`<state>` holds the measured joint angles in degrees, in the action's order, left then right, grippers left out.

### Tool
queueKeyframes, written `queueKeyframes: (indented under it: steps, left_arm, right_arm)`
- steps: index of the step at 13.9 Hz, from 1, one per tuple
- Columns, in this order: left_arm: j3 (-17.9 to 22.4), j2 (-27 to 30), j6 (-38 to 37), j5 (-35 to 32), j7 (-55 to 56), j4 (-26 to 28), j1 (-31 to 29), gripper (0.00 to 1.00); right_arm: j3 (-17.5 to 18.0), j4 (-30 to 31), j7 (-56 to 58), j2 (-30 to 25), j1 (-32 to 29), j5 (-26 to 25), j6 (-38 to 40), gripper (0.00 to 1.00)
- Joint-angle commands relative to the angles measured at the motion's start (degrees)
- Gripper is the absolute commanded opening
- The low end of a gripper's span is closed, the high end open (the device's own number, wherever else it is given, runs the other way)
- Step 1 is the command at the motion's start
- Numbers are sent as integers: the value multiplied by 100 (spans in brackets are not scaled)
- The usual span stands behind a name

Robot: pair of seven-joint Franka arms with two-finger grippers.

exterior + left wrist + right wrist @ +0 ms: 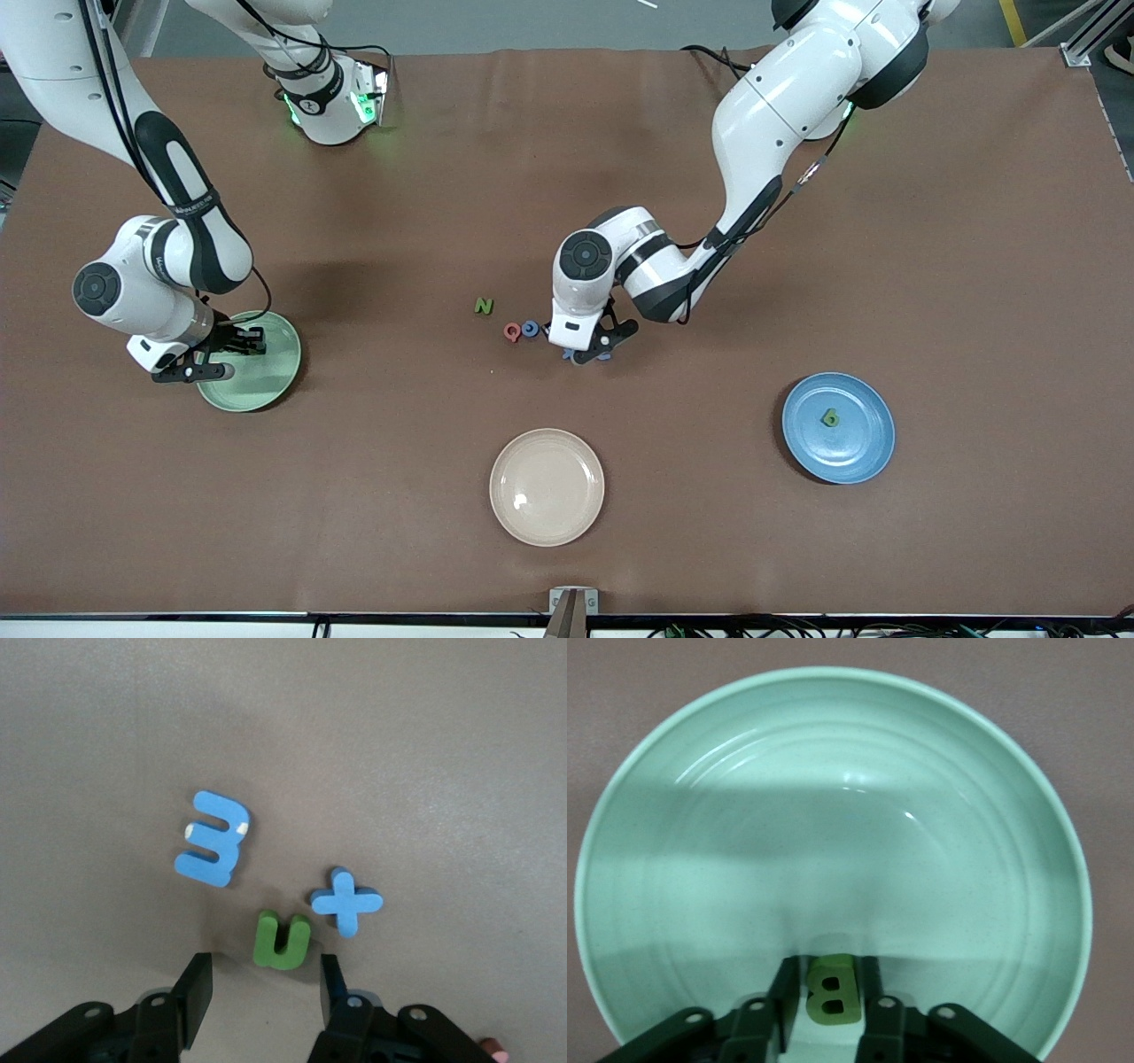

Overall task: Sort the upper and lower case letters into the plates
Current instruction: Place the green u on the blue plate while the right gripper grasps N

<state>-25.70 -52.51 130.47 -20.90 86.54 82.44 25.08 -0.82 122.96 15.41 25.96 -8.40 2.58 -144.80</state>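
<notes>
My right gripper point(829, 974) is low over the mint green plate point(833, 815), near its middle. A green letter B point(833, 990) lies on the plate between its fingers, with a thin gap on each side. My left gripper point(264, 981) hangs open over the table's middle, nothing between its fingers. Just ahead of them lie a green u point(283, 941), a blue cross-shaped piece point(346, 901) and a blue 3-shaped piece point(213, 840). The blue plate point(864, 452) holds one green letter point(830, 418). A green N point(483, 306), a pink-red Q point(512, 332) and a blue o point(531, 329) lie beside the left gripper point(589, 354).
A cream-beige plate point(547, 486) stands near the front edge, nearer the camera than the letters. The blue plate is toward the left arm's end, the mint plate point(270, 377) toward the right arm's end. Brown cloth covers the table.
</notes>
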Motion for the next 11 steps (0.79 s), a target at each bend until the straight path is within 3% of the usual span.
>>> queueKeyframes:
  steps: [1, 4, 6, 11]
  left_arm:
    - [109, -102, 58, -99, -67, -149, 93, 54]
    - [136, -102, 58, -107, -67, -149, 93, 50]
    - [206, -102, 101, -99, -76, -175, 93, 45]
    - [215, -93, 234, -99, -58, -158, 102, 8]
  right_arm:
    - [108, -9, -125, -519, 153, 23, 608, 100]
    - [108, -18, -1991, -1205, 1179, 15, 1514, 100]
    - [108, -18, -2926, -1374, 1953, 14, 1779, 100]
    - [117, -264, -4385, -1068, 3317, 94, 1307, 100]
